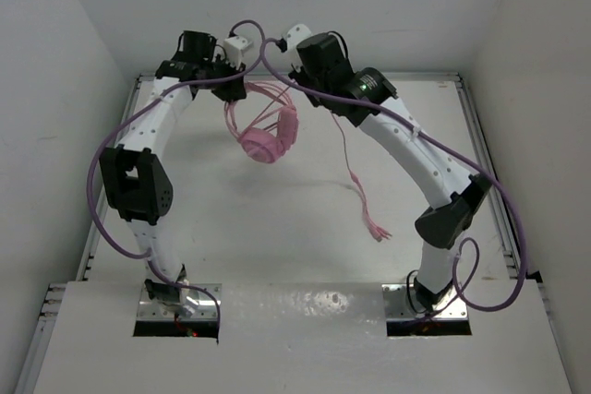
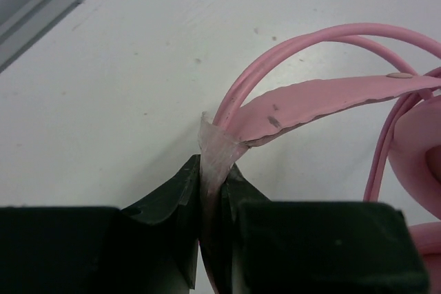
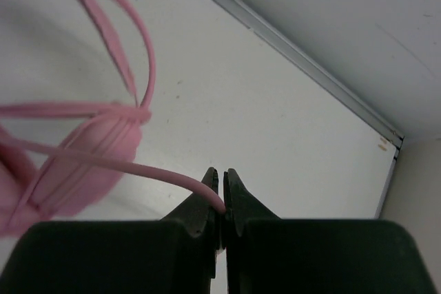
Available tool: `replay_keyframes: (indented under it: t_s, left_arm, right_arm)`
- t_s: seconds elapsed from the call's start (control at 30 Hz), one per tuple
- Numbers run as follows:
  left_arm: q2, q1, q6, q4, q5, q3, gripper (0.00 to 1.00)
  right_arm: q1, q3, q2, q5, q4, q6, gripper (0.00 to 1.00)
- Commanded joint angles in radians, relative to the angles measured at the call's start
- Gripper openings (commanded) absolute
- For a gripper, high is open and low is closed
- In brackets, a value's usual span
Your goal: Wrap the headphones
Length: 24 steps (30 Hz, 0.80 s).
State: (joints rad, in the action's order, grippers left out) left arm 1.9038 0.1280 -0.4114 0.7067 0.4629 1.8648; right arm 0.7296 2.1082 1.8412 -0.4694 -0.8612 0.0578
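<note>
The pink headphones (image 1: 269, 138) hang in the air above the far middle of the table, earcups down. My left gripper (image 1: 231, 89) is shut on the pink headband (image 2: 310, 105), which runs from between its fingers up to the right. My right gripper (image 1: 300, 76) is shut on the thin pink cord (image 3: 138, 166), which leaves its fingertips to the left toward the blurred earcups (image 3: 76, 170). The rest of the cord (image 1: 355, 182) hangs down from the right gripper and ends on the table at the plug (image 1: 379, 231).
White walls close in the table on the left, back and right, with a metal rail (image 3: 289, 49) along the far edge. Purple arm cables (image 1: 97, 200) loop beside both arms.
</note>
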Motion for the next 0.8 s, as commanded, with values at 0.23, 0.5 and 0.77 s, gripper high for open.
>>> replay_keyframes:
  t_s: [0.23,0.5,0.77]
  left_arm:
    - [-0.088,0.015,0.035,0.073,0.210,0.095,0.00]
    - [-0.075,0.010,0.261,0.094,0.362,0.218,0.00]
    - [-0.077,-0.010,0.387,0.119,0.394,0.385,0.00]
  right_arm:
    - [-0.239,-0.121,0.093,0.075,0.329,-0.090,0.00]
    - [-0.257,-0.401,0.069,0.354,0.609,-0.188,0.53]
    - [-0.260,-0.723,0.052,0.466,0.903,-0.211,0.79]
